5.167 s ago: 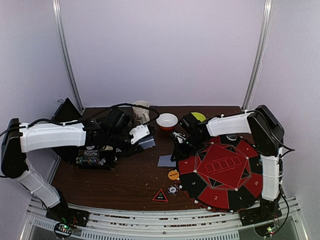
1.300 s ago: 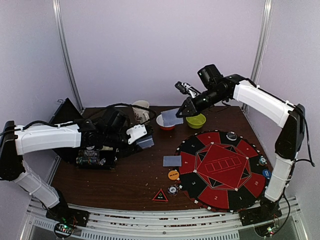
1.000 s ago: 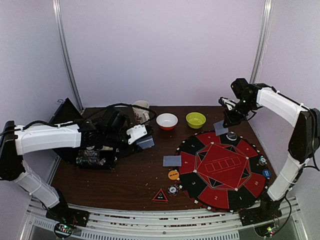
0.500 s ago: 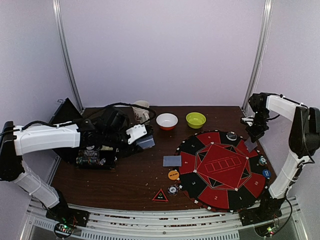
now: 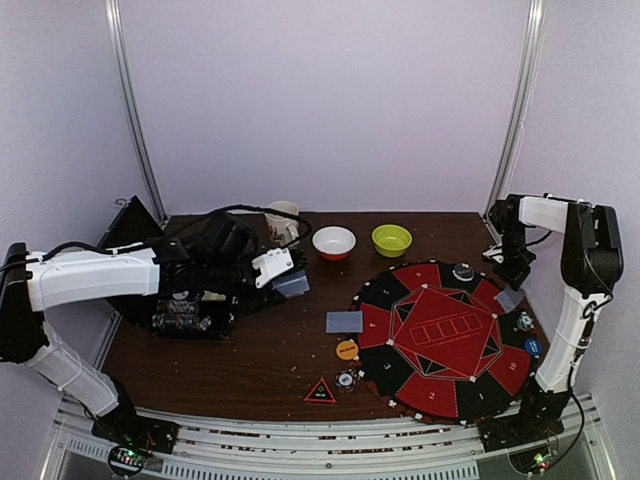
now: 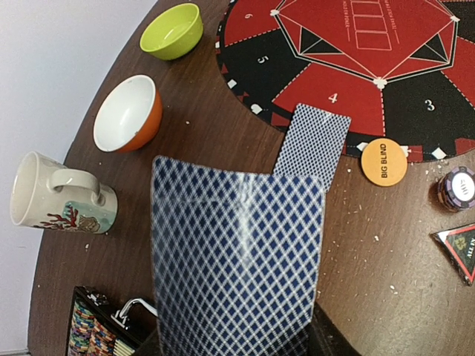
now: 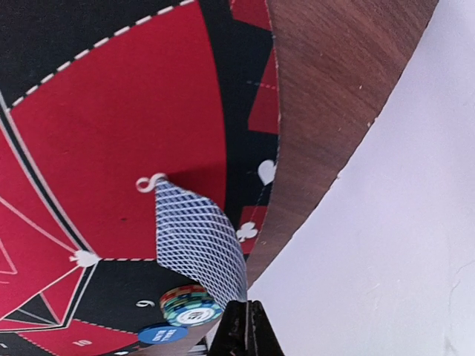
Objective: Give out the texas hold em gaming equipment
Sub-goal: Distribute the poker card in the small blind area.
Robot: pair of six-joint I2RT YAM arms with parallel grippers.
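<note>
My left gripper (image 5: 286, 281) is shut on a stack of blue-backed playing cards (image 6: 237, 259), held above the table left of the mat; the cards hide its fingers. My right gripper (image 5: 514, 277) is shut on a single card (image 7: 199, 241) that bends down over the round poker mat's (image 5: 440, 335) far right edge, close to a chip stack (image 7: 188, 305) and a blue disc (image 7: 171, 334). Another card (image 5: 344, 322) lies at the mat's left edge. An orange disc (image 5: 347, 350), a small chip stack (image 5: 346, 379) and the black triangular marker (image 5: 320, 391) lie in front of it.
A white bowl (image 5: 334, 241), a green bowl (image 5: 391, 239) and a cream mug (image 5: 281, 222) stand at the back. A black chip case (image 5: 188, 312) sits under my left arm. A chip stack (image 5: 463, 271) stands at the mat's far edge. The table's edge and the wall are right beside my right gripper.
My right arm swung with a card from in front of the bowls round to the mat's far right edge and came down there. My left arm stayed still with the stack.
</note>
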